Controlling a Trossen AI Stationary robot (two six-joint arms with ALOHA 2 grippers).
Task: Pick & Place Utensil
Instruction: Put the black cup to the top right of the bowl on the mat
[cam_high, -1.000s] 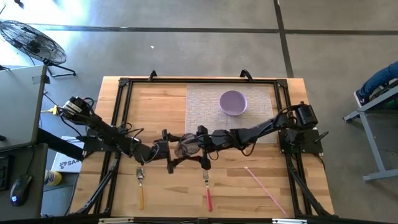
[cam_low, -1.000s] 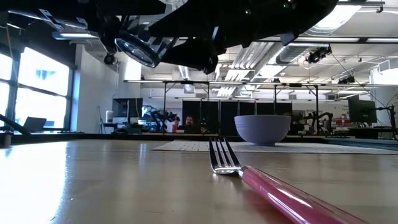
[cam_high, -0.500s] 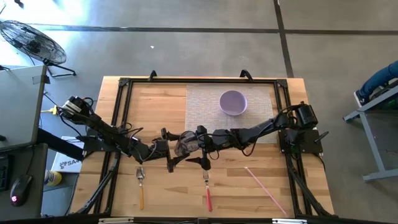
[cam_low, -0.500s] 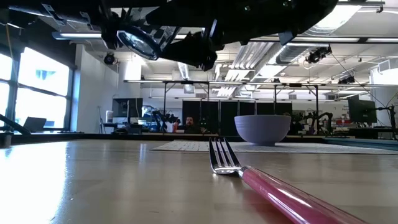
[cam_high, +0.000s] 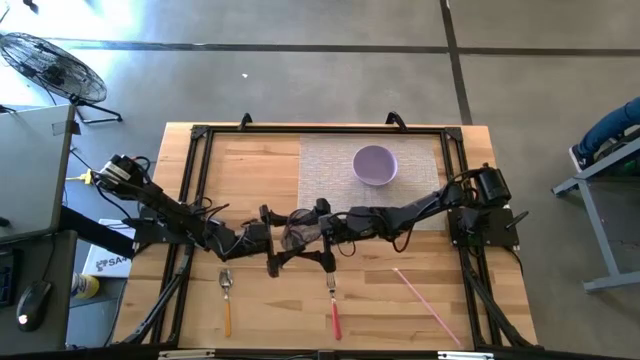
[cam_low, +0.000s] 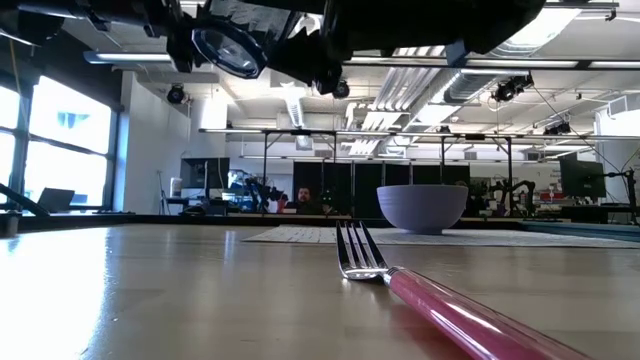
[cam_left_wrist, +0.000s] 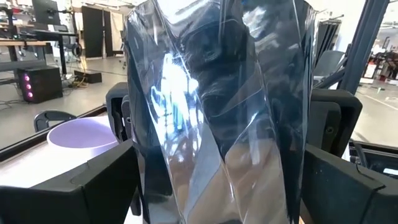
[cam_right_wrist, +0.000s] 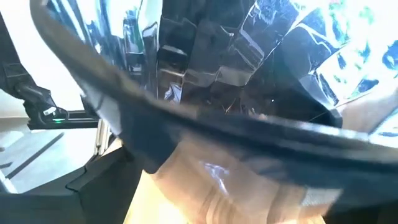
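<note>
Spoon with a yellow handle lay untouched on the table's near side. Above, the left gripper held a clear glass in wide jaws, over a pink fork. The right gripper met the glass, grip impossible to tell; seemingly a handover, after which a freed gripper needed to descend onto a fork

Even overhead light falls on the bench with soft shadows, ceiling lamps glare behind the bowl, and bright reflections streak the blurred clear faceted cup.
</note>
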